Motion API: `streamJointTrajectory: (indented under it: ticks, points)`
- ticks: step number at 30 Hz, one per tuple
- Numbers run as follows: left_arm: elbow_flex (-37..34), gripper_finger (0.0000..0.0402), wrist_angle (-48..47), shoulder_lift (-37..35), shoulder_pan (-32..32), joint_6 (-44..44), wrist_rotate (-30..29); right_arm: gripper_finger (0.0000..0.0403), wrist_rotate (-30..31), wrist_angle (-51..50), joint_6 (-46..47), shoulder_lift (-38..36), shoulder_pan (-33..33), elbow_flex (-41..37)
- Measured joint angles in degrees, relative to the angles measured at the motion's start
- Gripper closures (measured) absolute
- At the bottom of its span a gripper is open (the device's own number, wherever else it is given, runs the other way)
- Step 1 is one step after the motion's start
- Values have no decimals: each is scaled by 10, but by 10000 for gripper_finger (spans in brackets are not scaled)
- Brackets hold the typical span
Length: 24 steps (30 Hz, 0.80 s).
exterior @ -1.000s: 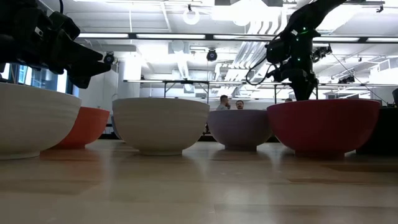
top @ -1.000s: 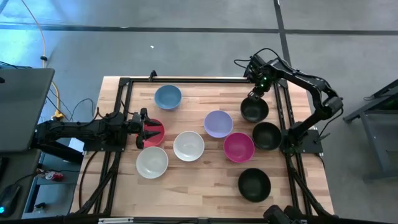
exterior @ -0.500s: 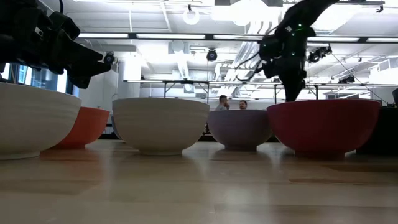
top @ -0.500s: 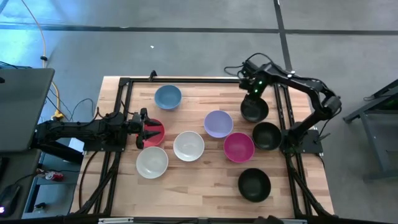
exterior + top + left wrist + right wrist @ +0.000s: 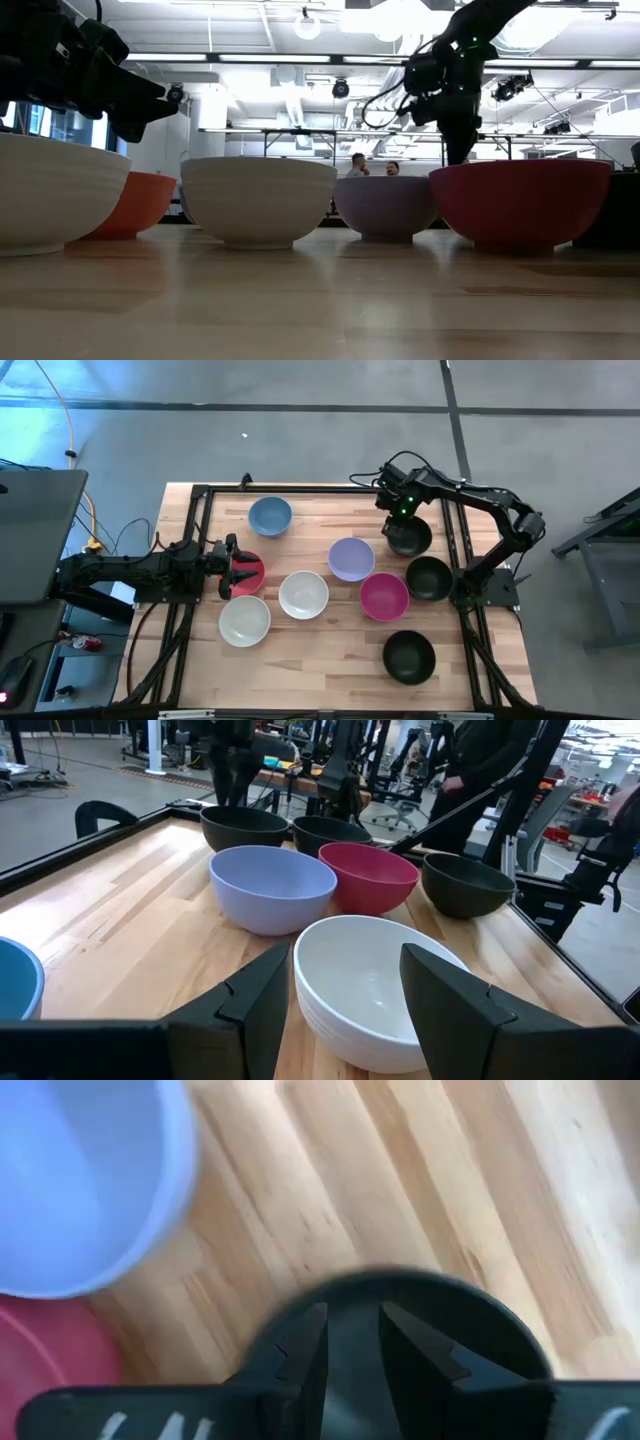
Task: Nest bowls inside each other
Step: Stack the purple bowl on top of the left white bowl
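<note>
Nine bowls stand apart, each on its base on the wooden table: blue (image 5: 270, 515), red-pink (image 5: 252, 573), lavender (image 5: 351, 558), white (image 5: 303, 594), cream (image 5: 244, 620), magenta (image 5: 384, 596) and three black ones (image 5: 410, 540) (image 5: 428, 578) (image 5: 408, 656). My right gripper (image 5: 399, 510) hangs over the far-left rim of the farthest black bowl (image 5: 400, 1305), its fingers a narrow gap apart and pointing down. My left gripper (image 5: 238, 571) waits open above the red-pink bowl, facing the white bowl (image 5: 370, 985).
A black metal frame (image 5: 200, 495) runs round the table's far, left and right edges. The right arm's base (image 5: 485, 585) stands by the right rail. Bare wood lies along the near edge (image 5: 320, 660) and in the far middle (image 5: 335, 510). People sit far off in the room (image 5: 375, 167).
My right gripper has moved toward the table's left edge along the far side, from the black bowl's far rim to past its far-left rim, turning as it went. No bowl has moved.
</note>
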Motion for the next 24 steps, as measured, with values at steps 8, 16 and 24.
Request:
streamJointTrajectory:
  ticks: [8,16,24]
  points:
    - [0,222,0,0,0,0,0,318,-24,48,5,0,45,0]
    - [0,222,0,0,0,0,0,318,-37,72,34,0,85,0]
    - [0,222,0,0,0,0,0,318,-37,67,98,15,115,0]
